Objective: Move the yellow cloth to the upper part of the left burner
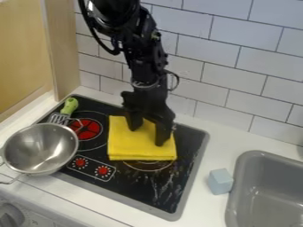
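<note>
Camera view: gripper point(147, 136) hanging over the stove point(139, 191), fingers wide apart.
Cloth point(133, 145): yellow, folded, beneath the gripper, both fingertips at its top; right of the red burner point(89, 128), partly over another burner point(148, 166).
Bowl point(41, 148): metal, over the stove's left edge.
Spatula point(70, 105): green handle, behind the bowl.
Block point(220, 181): pale blue, beside the sink point(254, 156).
</note>
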You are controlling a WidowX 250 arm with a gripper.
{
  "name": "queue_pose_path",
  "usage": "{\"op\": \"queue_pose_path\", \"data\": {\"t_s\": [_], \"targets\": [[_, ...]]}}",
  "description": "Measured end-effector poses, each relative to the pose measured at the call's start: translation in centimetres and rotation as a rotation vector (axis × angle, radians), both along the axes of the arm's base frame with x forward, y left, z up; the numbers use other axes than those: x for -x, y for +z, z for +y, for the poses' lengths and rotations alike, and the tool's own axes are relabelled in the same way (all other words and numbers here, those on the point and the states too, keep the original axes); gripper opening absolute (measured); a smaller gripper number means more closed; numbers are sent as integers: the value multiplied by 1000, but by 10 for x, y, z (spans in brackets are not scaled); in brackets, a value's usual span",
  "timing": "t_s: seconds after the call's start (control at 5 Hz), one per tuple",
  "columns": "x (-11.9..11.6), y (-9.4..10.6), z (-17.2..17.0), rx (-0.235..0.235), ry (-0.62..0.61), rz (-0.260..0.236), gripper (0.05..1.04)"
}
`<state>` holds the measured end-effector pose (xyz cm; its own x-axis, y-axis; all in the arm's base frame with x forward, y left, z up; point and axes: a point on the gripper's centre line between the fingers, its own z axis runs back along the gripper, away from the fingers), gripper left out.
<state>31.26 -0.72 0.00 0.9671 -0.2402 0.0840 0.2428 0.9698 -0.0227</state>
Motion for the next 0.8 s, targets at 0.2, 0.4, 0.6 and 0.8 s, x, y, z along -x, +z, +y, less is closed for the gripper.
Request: {"op": "queue_pose_path", "data": {"t_s": [0.2, 0.4, 0.6, 0.8], "targets": [[-8, -1, 12, 1, 33, 4, 999], [-18, -1, 36, 3, 97, 7, 999], [-25, -1, 58, 4, 138, 12, 999], [-30, -1, 80, 6, 181, 12, 999]]}}
